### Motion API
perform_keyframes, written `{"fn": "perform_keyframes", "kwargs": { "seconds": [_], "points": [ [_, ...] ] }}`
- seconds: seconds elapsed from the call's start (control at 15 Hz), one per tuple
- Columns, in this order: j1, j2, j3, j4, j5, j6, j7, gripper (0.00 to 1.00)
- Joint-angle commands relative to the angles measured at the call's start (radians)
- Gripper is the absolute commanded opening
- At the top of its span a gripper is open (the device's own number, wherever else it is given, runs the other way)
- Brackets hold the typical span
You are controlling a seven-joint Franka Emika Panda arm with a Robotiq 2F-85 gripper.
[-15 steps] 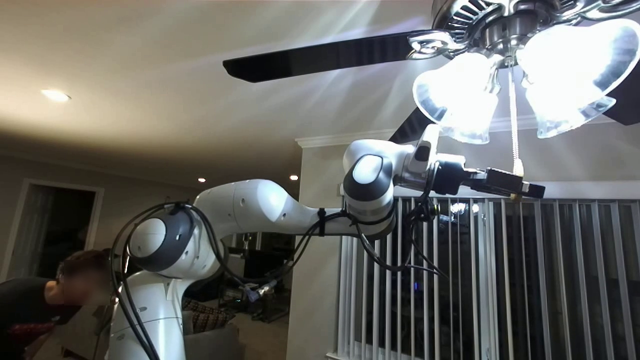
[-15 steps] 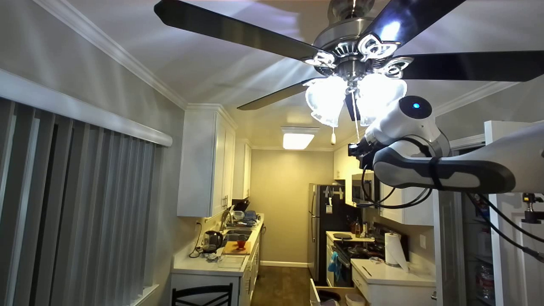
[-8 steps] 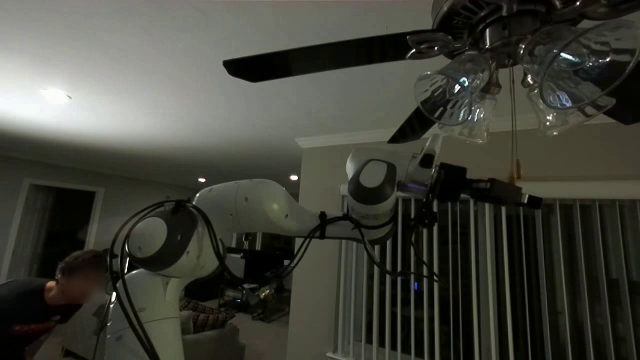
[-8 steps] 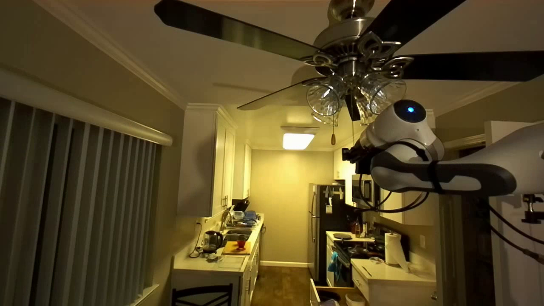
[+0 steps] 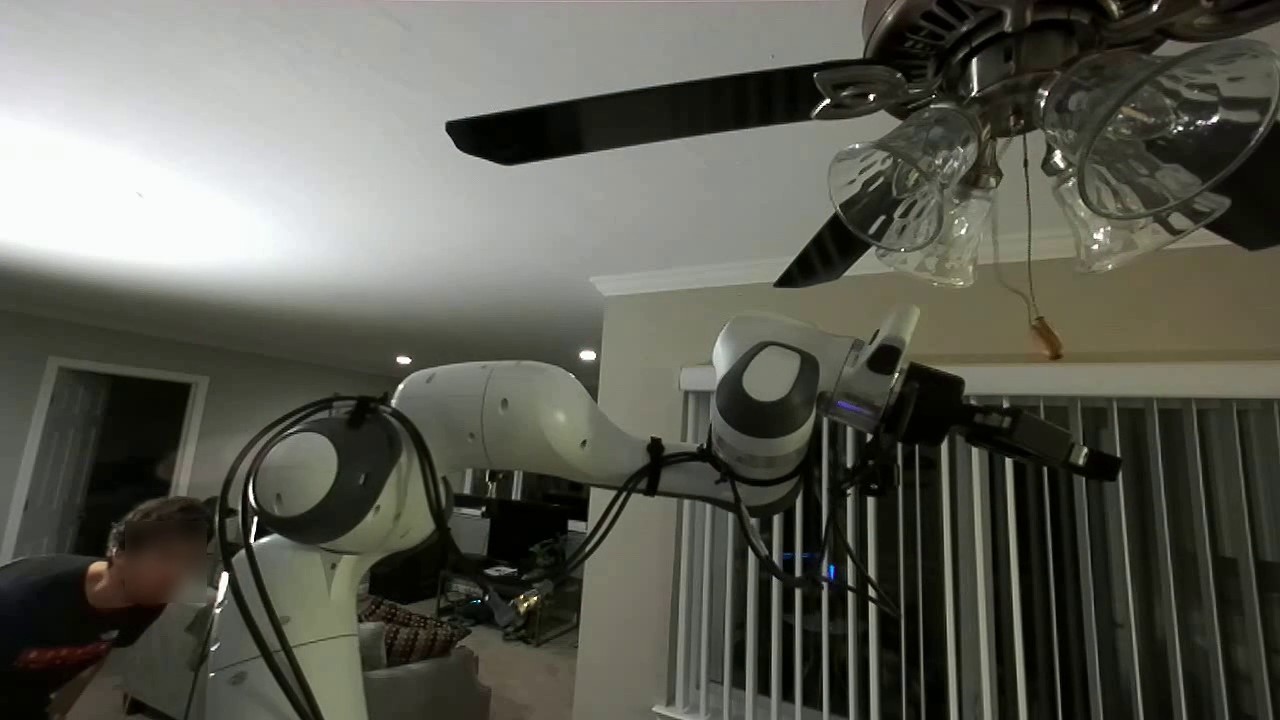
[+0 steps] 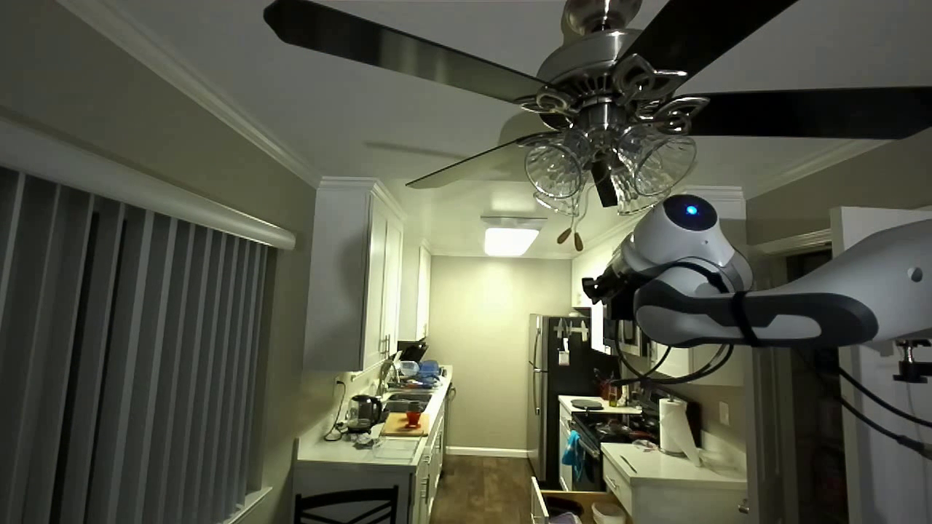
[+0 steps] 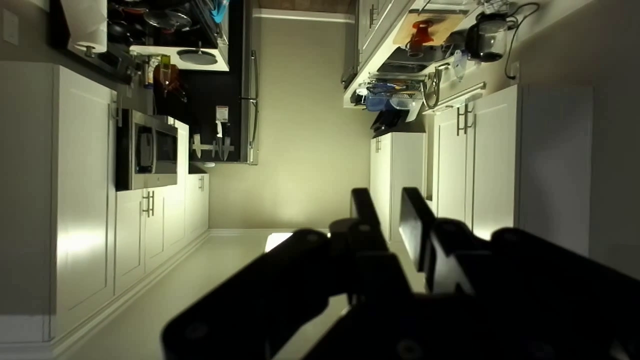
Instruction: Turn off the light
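The ceiling fan's light has clear glass shades, seen in both exterior views (image 5: 905,185) (image 6: 557,169); its bulbs are dark. Two thin pull chains hang below it. One wooden pull (image 5: 1045,338) hangs tilted in an exterior view. Both pulls show close together in an exterior view, one left (image 6: 564,236) and one right (image 6: 578,241). My gripper (image 5: 1098,463) is below the pulls and apart from them; it also shows in an exterior view (image 6: 593,290). In the wrist view my gripper (image 7: 386,200) has a gap between its fingers with nothing in it. The pulls are out of the wrist view.
Dark fan blades (image 5: 650,115) spread above the arm. Vertical blinds (image 5: 960,560) hang behind the gripper. A kitchen with cabinets (image 6: 349,276) and a lit ceiling panel (image 6: 510,240) lies beyond. A person (image 5: 50,610) leans near the arm's base.
The fan's bulbs went from bright to dark. The chain that ran straight down to my gripper is free, and the pulls swing. My gripper has moved down and away from them.
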Motion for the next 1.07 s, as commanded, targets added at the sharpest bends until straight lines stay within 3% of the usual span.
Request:
{"fn": "perform_keyframes", "kwargs": {
  "seconds": [0.0,0.4,0.47,0.67,1.0],
  "points": [
    [0.083,0.009,-0.054,-0.004,-0.047,-0.014,0.034,0.51],
    [0.194,0.014,-0.13,-0.039,-0.099,-0.053,0.026,0.91],
    [0.212,0.021,-0.144,-0.027,-0.106,-0.044,0.03,0.71],
    [0.235,0.022,-0.162,-0.035,-0.116,-0.047,0.029,0.9],
    [0.236,0.022,-0.162,-0.035,-0.116,-0.048,0.028,0.91]
  ]
}}
